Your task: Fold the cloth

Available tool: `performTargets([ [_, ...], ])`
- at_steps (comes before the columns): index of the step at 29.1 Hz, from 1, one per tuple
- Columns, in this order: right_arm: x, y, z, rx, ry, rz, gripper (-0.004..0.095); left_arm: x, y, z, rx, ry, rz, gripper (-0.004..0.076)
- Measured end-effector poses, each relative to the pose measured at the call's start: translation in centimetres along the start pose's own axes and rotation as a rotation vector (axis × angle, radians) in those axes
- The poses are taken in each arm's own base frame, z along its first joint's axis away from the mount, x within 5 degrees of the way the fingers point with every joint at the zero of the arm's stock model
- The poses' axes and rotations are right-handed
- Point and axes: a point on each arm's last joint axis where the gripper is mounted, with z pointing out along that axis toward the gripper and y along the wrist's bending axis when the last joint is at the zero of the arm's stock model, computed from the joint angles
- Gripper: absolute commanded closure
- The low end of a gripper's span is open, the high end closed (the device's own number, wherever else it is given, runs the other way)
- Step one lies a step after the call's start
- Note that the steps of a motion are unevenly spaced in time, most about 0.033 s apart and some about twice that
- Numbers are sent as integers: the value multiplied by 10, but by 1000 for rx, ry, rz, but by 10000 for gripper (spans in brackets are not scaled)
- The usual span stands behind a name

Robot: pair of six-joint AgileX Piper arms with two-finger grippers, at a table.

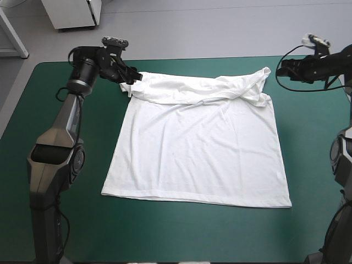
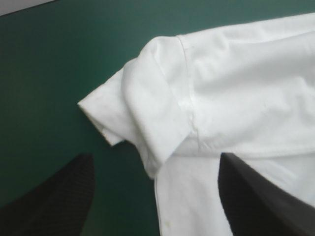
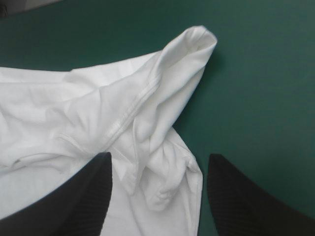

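T-shirt is lying flat, far edge bunching. Left gripper and right gripper are hovering open, gripping nothing. Should be pinching all layers at each sleeve.

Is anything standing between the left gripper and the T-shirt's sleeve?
Nothing visible. The left gripper has its jaws open, and the folded sleeve of the T-shirt lies just ahead of them on the teal-green cover.

T-shirt on table, left gripper at far-left corner, right gripper beside far-right
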Motion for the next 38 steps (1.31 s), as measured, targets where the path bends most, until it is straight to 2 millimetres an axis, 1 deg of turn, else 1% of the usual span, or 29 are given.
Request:
performTargets([
  [2,-6,4,-25,0,-39,-13,374,1,1,-23,18,35,-17,223],
  [4,-9,21,-50,-14,-68,-39,373,0,-1,-47,34,40,-38,225],
  [5,-9,30,-58,-24,-72,-47,374,-2,-2,-58,42,27,-52,225],
  [7,-2,51,-76,-48,-60,-68,373,-2,-7,-80,53,4,-72,225],
  [8,3,61,-83,-54,-46,-76,374,-1,-10,-90,57,0,-78,225],
  [9,9,67,-87,-54,-30,-81,373,4,-12,-97,62,11,-89,225],
  [12,33,94,-101,-55,24,-107,374,23,-18,-124,80,45,-112,227],
  [15,67,112,-105,-26,117,-142,373,58,-27,-150,90,105,-123,237],
  [17,94,121,-105,-8,193,-163,374,90,-33,-159,98,173,-129,251],
  [18,108,123,-103,0,233,-165,373,106,-35,-158,101,214,-135,261],
  [20,135,129,-106,18,292,-187,373,137,-40,-163,106,275,-142,276],
  [22,158,134,-111,47,322,-215,373,163,-43,-164,111,329,-148,286],
  [24,179,135,-116,83,345,-235,373,186,-46,-160,116,389,-156,286],
  [26,198,134,-121,121,362,-247,373,208,-49,-152,121,460,-162,286],
  [28,214,131,-123,145,374,-249,373,225,-50,-143,126,522,-168,286],
  [31,229,128,-127,167,370,-253,373,238,-49,-133,113,577,-162,286],
  [35,238,127,-126,172,381,-254,374,241,-46,-121,91,608,-146,286],
  [37,240,126,-125,175,386,-257,373,242,-45,-111,91,629,-149,286],
  [38,243,124,-123,194,399,-273,373,243,-45,-99,96,651,-156,286],
])
